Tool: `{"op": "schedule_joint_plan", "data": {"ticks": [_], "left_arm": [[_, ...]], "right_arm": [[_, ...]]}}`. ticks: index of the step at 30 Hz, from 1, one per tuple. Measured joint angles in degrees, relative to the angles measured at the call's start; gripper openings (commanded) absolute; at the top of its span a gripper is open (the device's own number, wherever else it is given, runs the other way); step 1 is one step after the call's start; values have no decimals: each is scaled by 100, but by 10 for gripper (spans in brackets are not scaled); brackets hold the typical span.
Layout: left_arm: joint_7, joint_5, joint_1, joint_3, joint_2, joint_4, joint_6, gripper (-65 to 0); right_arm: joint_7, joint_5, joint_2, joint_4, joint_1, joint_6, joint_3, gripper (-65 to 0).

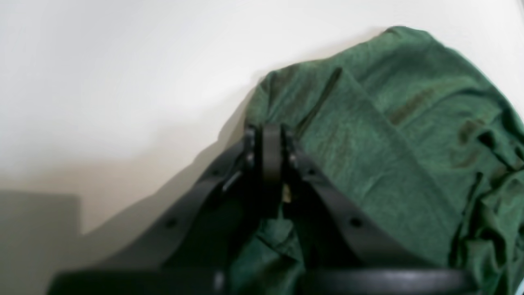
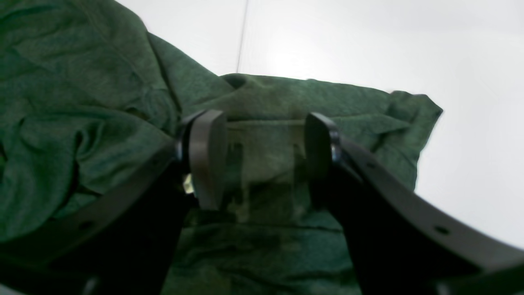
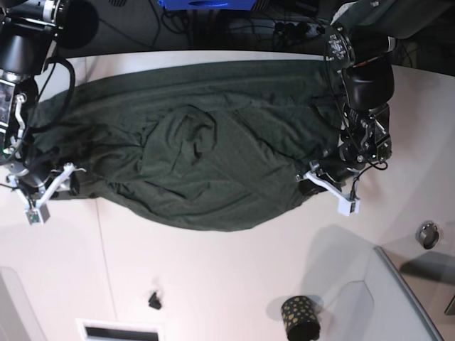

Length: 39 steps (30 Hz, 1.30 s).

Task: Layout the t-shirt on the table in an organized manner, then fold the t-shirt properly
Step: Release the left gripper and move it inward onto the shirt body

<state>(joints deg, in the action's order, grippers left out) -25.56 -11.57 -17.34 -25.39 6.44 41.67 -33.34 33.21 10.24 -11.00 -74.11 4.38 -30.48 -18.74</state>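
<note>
The dark green t-shirt (image 3: 213, 149) lies spread wide across the far half of the white table (image 3: 213, 277), rumpled in the middle with its lower edge curved. At the shirt's right edge in the base view, my left gripper (image 3: 313, 183) has its jaws pressed together; the left wrist view shows that gripper (image 1: 272, 151) shut on a fold of the t-shirt (image 1: 389, 143). My right gripper (image 3: 64, 186) is at the shirt's left lower edge. In the right wrist view its fingers (image 2: 208, 155) stand apart around my right gripper (image 2: 266, 157), with a flap of the t-shirt (image 2: 82, 123) lying between them.
A black gold-dotted cup (image 3: 300, 318) stands near the front, beside a grey raised panel (image 3: 402, 305). A small metal ring (image 3: 427, 234) lies at the right edge. A small black bit (image 3: 153, 301) and a white slot (image 3: 117, 332) are at the front left.
</note>
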Motion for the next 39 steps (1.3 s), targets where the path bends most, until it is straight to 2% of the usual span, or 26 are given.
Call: {"op": "schedule_joint_plan", "data": {"ticks": [4,8,15,19,27,31,36,39], "left_arm": [[-79,83,345,11,-42,776,22,-650],[-72,581,745,693,-74,1825,92,-650],[-57,1432,1539,2302,-260,2975,852,-650],[-63,2496,1934,3067,-195,3574,1392,-650],[42,4033,2472,3729,-214,3759,1410,-650],[101,5003,2627,3943,-234,3790,1493,-650],[129,5233,2710,3897,-245,3884,1484,-650],[-24,5228,2966,3759,-232,4400,1379,-650]], "right_arm": [[4,-7,13,0,-2,0,0,-357],[0,-9,15,4,0,2,0,-357],[0,-13,15,24,-2,0,11,-357],[2,-15,13,26,0,0,11,-357],[2,-7,11,26,0,0,11,-357],[4,-2,13,26,0,0,11,-357],[4,-2,15,26,0,0,11,-357],[15,-22,13,24,-2,2,11,-357]]}}
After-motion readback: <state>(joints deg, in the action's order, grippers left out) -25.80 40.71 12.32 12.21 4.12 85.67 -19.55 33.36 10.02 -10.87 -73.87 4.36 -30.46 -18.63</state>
